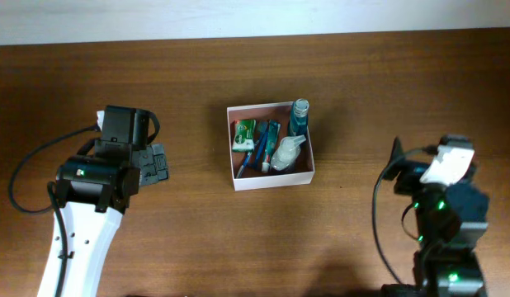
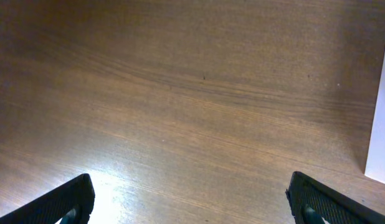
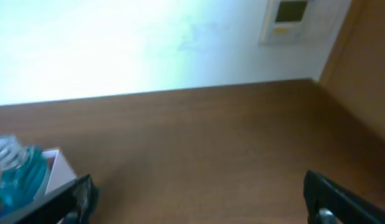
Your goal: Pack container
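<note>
The container (image 1: 271, 179) is a square white-walled box with a reddish-brown floor at the table's middle. In it lie a small green packet (image 1: 244, 134), a blue toothbrush pack (image 1: 266, 142), a clear bottle (image 1: 287, 152) and a blue bottle (image 1: 299, 116) at its right wall. My left gripper (image 1: 160, 162) is open and empty over bare wood, left of the container; a strip of the container's white wall (image 2: 380, 118) shows in the left wrist view. My right gripper (image 1: 397, 161) is open and empty to the container's right; the blue bottle (image 3: 18, 171) and a corner of the container (image 3: 58, 168) show at the right wrist view's left edge.
The brown wooden table (image 1: 362, 74) spreads all round the container. A pale wall (image 3: 149, 43) stands behind the table's far edge, with a small wall panel (image 3: 289, 18). Black cables (image 1: 24, 177) hang by each arm.
</note>
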`<state>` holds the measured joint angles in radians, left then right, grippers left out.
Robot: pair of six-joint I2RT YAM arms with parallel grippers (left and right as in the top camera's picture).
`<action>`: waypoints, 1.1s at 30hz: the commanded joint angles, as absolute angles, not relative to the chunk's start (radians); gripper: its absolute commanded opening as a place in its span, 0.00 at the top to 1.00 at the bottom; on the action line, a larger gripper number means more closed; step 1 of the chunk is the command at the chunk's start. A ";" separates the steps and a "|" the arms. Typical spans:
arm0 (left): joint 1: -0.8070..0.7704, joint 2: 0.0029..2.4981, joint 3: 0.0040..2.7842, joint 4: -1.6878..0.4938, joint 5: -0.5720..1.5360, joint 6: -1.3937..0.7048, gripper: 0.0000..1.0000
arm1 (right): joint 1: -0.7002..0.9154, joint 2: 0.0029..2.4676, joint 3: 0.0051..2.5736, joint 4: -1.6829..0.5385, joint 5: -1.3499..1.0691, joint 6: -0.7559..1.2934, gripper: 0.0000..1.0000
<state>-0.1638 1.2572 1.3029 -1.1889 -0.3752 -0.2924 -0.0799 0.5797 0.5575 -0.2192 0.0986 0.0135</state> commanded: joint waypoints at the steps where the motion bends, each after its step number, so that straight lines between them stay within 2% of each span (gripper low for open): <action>1: -0.159 1.260 1.303 -1.189 -0.385 -0.302 0.01 | -0.086 0.450 0.437 -0.160 0.051 0.017 0.02; 8: -0.159 1.260 1.303 -1.189 -0.385 -0.302 0.00 | -0.086 0.207 0.300 -0.157 0.052 0.037 0.02; 17: -0.159 1.260 1.303 -1.189 -0.385 -0.302 0.01 | -0.086 0.037 0.208 -0.160 0.052 0.038 0.02; 33: -0.159 1.260 1.303 -1.189 -0.385 -0.302 0.01 | -0.086 0.003 0.071 -0.159 0.030 0.038 0.02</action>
